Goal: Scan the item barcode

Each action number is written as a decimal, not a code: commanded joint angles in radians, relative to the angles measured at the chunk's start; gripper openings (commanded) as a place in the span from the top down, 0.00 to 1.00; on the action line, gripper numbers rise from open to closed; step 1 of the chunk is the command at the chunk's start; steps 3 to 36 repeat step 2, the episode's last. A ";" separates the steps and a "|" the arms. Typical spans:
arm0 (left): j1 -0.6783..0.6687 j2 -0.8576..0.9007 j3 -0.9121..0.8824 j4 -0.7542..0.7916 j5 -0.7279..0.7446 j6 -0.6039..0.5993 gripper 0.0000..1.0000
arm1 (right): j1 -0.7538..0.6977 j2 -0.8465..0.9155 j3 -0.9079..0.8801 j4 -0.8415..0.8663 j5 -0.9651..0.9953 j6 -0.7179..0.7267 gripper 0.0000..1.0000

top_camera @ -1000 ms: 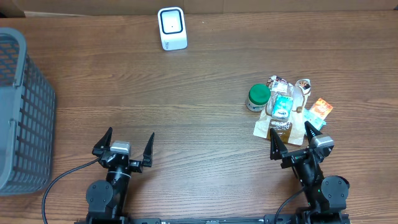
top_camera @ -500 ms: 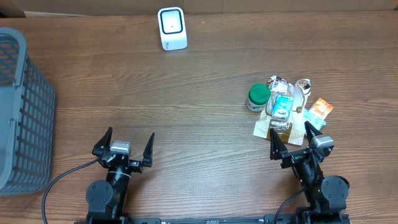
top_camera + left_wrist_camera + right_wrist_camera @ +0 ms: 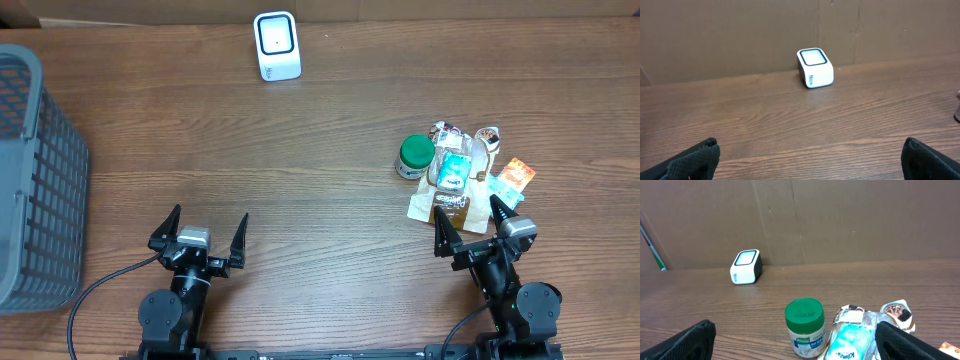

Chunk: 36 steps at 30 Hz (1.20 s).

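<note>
A white barcode scanner (image 3: 277, 46) stands at the far edge of the table, also seen as the scanner (image 3: 815, 67) and the scanner (image 3: 746, 266). A pile of items lies at the right: a green-lidded jar (image 3: 415, 156) (image 3: 805, 326), a blue tissue pack (image 3: 453, 170) (image 3: 850, 342), foil packets (image 3: 487, 135) and an orange packet (image 3: 516, 175). My left gripper (image 3: 199, 232) (image 3: 810, 159) is open over bare wood near the front edge. My right gripper (image 3: 470, 222) (image 3: 795, 342) is open just in front of the pile, holding nothing.
A grey mesh basket (image 3: 30, 180) stands at the left edge of the table. A brown cardboard wall (image 3: 740, 35) runs behind the scanner. Bare wood lies between the two arms and the scanner.
</note>
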 commanded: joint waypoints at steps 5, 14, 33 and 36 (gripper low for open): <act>-0.005 -0.011 -0.004 -0.002 0.000 0.012 0.00 | 0.004 -0.011 -0.011 0.005 -0.001 -0.001 0.00; -0.005 -0.011 -0.004 -0.002 0.000 0.012 0.00 | 0.004 -0.011 -0.011 0.005 -0.001 -0.001 0.00; -0.005 -0.011 -0.004 -0.002 0.000 0.012 0.00 | 0.004 -0.011 -0.011 0.005 -0.001 -0.001 0.00; -0.005 -0.011 -0.004 -0.002 0.000 0.012 0.00 | 0.004 -0.011 -0.011 0.005 -0.001 -0.001 0.00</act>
